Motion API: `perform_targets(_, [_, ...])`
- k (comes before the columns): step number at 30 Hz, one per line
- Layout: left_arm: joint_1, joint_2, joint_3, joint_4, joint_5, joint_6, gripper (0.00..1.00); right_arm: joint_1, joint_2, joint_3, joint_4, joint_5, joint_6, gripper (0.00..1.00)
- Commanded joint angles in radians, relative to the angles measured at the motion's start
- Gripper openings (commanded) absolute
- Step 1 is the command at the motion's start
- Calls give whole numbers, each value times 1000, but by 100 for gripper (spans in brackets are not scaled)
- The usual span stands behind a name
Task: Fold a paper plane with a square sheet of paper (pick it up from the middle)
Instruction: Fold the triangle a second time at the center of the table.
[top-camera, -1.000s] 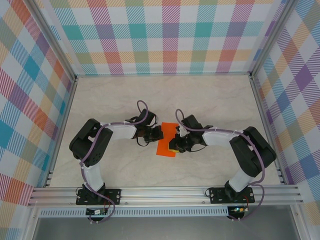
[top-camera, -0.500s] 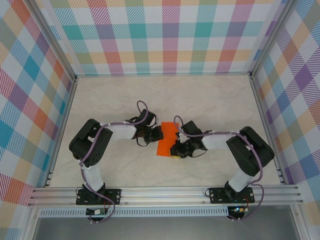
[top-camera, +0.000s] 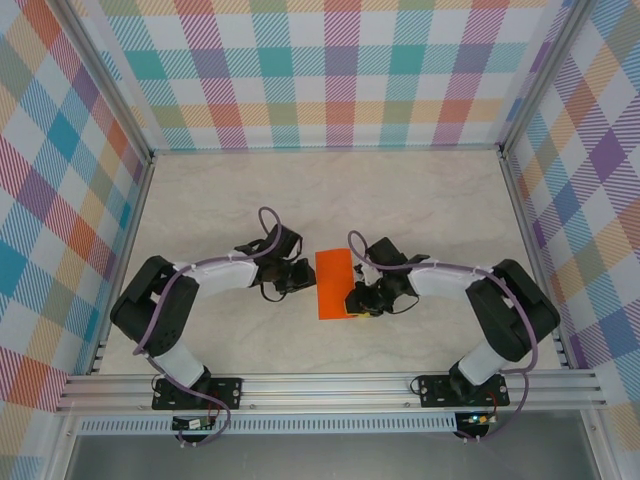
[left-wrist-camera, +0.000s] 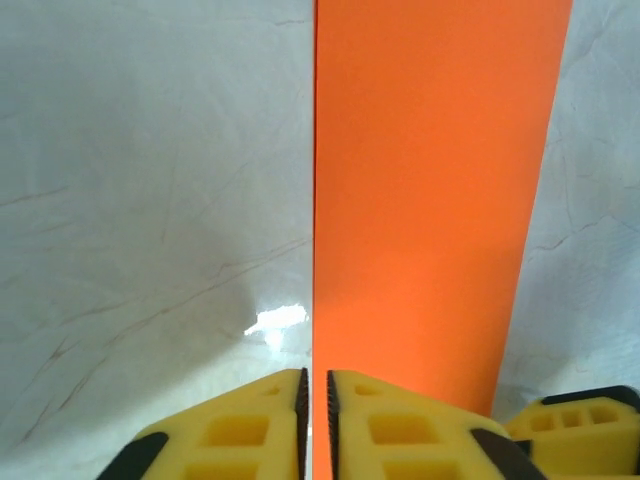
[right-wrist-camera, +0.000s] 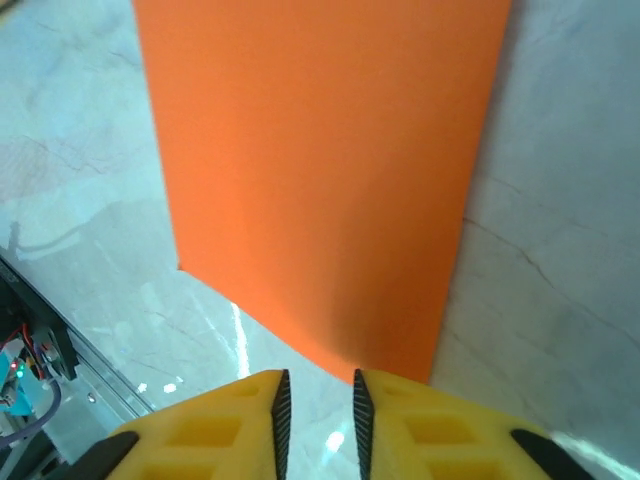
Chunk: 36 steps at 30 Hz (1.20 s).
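Note:
The orange sheet of paper (top-camera: 335, 284) lies flat on the table as a long folded rectangle between the two arms. My left gripper (top-camera: 307, 277) sits at its left long edge. In the left wrist view the paper (left-wrist-camera: 430, 200) runs away from the yellow fingers, and its edge lines up with the thin slit of the left gripper (left-wrist-camera: 315, 385). My right gripper (top-camera: 353, 300) is at the near right corner. In the right wrist view the paper (right-wrist-camera: 320, 170) ends just at the tips of the right gripper (right-wrist-camera: 318, 385), whose jaws stand a little apart with bare table between them.
The pale marble table (top-camera: 420, 200) is ringed by checked walls and a metal frame rail (top-camera: 330, 385) at the near edge. A yellow finger of the right gripper (left-wrist-camera: 585, 430) shows at the bottom right of the left wrist view.
The paper has turned from a slant to straight. The left arm's elbow has swung out left. Both grippers' jaws have parted slightly.

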Motion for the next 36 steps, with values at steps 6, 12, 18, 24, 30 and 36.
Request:
perform_targets(6, [-10,-35,-59,59,13,-83,35,-17,-58,99,-89,243,109,33])
perform_targets(12, [-8,-4,-57,131,43,-137,41,-27,23,163,-77,221,143,39])
perform_targets(18, [-7,9,-51,134,44,-149,41,-32,115,212,-51,162,155,39])
perform_targets(24, [-2,13,-50,121,42,-142,41,-32,162,244,-46,153,152,38])
perform_targets(30, [0,25,-44,116,46,-136,41,-34,199,258,-71,175,145,38])
perform_targets(36, [1,28,-39,116,51,-135,41,-37,229,235,-90,202,140,36])
